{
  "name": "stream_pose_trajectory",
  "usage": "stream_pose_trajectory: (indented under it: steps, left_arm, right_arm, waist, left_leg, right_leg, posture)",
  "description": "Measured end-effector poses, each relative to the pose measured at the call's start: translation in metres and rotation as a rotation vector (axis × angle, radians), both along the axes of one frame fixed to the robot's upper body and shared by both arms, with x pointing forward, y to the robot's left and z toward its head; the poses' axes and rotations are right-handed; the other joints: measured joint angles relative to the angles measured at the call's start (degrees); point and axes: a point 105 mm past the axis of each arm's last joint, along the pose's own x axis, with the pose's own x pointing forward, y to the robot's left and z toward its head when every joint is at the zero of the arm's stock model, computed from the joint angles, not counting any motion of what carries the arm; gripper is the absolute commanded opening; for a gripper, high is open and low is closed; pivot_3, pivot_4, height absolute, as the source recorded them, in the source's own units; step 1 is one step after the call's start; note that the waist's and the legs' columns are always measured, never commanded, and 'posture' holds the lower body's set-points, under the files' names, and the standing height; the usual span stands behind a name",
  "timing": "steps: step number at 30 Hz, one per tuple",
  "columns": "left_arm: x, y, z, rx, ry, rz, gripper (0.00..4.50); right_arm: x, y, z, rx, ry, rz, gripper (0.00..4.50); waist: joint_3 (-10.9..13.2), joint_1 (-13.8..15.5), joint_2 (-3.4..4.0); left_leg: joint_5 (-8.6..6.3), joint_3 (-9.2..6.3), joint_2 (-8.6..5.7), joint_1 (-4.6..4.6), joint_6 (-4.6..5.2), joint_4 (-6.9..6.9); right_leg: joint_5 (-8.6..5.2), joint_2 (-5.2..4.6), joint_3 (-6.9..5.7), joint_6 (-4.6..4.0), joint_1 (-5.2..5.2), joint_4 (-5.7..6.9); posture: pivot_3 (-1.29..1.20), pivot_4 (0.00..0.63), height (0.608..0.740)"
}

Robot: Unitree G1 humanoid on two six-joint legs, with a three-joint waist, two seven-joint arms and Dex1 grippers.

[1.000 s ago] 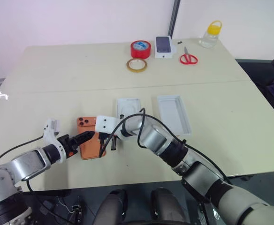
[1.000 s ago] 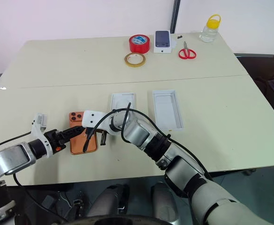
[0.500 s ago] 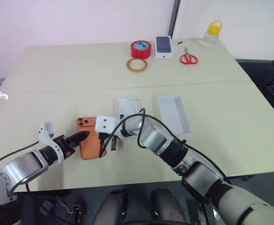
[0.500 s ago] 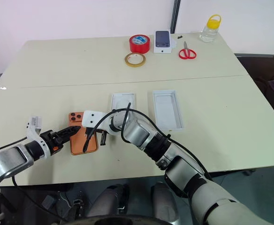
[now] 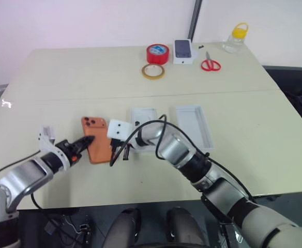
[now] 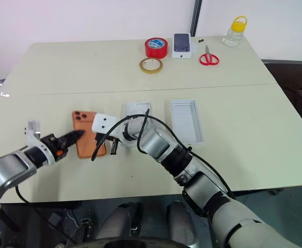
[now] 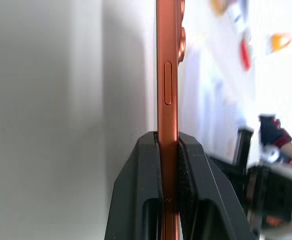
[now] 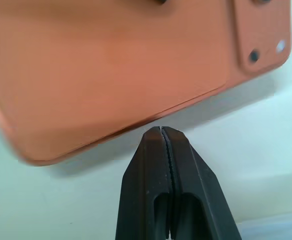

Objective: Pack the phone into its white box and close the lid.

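The left gripper (image 7: 168, 150) clamps the near-left edge of the phone (image 5: 96, 146) — copper-orange, back up, camera cluster at its far end. The right gripper (image 8: 162, 137), fingers pressed together and holding nothing, sits just under the phone's right edge. Right of it on the table (image 5: 89, 72) lies the white box's shallow base, then the lid (image 5: 195, 125) — open side up.

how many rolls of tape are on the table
2. The red roll of tape stands at the far side of the table, beside the dark-screened phone. The tan roll of tape lies flat just in front of it.
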Motion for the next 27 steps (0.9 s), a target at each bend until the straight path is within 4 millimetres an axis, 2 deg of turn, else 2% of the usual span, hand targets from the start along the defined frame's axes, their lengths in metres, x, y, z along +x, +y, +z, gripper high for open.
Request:
stream_pose_trajectory:
  steps: [4,7,11,14,17,22,27]
  left_arm:
    - [0.025,-0.021,0.038,0.01,-0.106,-0.048,0.05]
    - [0.036,-0.039,0.048,0.004,-0.121,-0.103,0.05]
    - [0.057,-0.074,0.044,-0.058,-0.078,-0.178,0.05]
    - [0.063,-0.095,0.036,-0.057,-0.043,-0.234,0.05]
    - [0.063,-0.104,0.02,-0.033,0.012,-0.266,0.05]
    - [0.065,-0.109,0.008,-0.036,0.057,-0.273,0.05]
    - [0.064,-0.116,0.004,-0.046,0.07,-0.295,0.05]
  right_arm:
    - [0.001,-0.033,0.043,0.105,-0.047,-0.043,0.0]
    - [0.0,-0.058,0.054,0.14,-0.062,-0.071,0.0]
    - [0.009,-0.101,0.047,0.137,-0.03,-0.198,0.0]
    - [0.019,-0.125,0.055,0.152,-0.052,-0.289,0.0]
    - [0.026,-0.145,0.058,0.145,-0.081,-0.364,0.0]
    - [0.028,-0.163,0.049,0.109,-0.075,-0.426,0.0]
    - [0.025,-0.17,0.041,0.098,-0.047,-0.433,0.0]
  waist:
    - [0.0,1.2,-0.06]
    - [0.0,0.9,-0.09]
    - [0.0,0.8,-0.14]
    - [0.0,0.3,-0.15]
    - [0.0,0.3,-0.15]
    - [0.1,0.7,-0.16]
    - [0.1,0.8,-0.18]
  left_leg:
    - [-0.03,-0.03,-0.06,-0.05,0.05,0.01]
    - [-0.04,0.0,-0.07,-0.05,0.07,-0.01]
    - [0.02,0.01,-0.04,-0.08,0.0,-0.05]
    - [0.04,0.08,-0.01,-0.08,-0.02,-0.15]
    - [0.08,0.08,0.01,-0.08,-0.07,-0.27]
    - [0.09,0.08,-0.01,-0.1,-0.08,-0.15]
    - [0.09,0.07,-0.01,-0.11,-0.08,-0.13]
  right_leg:
    - [0.01,-0.06,-0.04,0.01,0.08,-0.2]
    - [0.01,-0.07,-0.01,0.01,0.1,-0.22]
    - [0.01,-0.05,0.0,0.01,0.17,-0.08]
    - [0.02,-0.02,0.08,0.0,0.07,-0.05]
    - [0.02,-0.01,0.09,0.0,0.01,-0.05]
    - [0.02,-0.03,0.09,0.0,0.06,-0.06]
    - [0.02,-0.03,0.08,0.0,0.09,-0.07]
  posture:
    - [0.0,0.15,0.74]
    - [0.0,0.15,0.74]
    - [0.0,0.15,0.74]
    - [0.0,0.15,0.74]
    - [0.0,0.15,0.74]
    - [0.0,0.15,0.74]
    - [0.0,0.15,0.74]
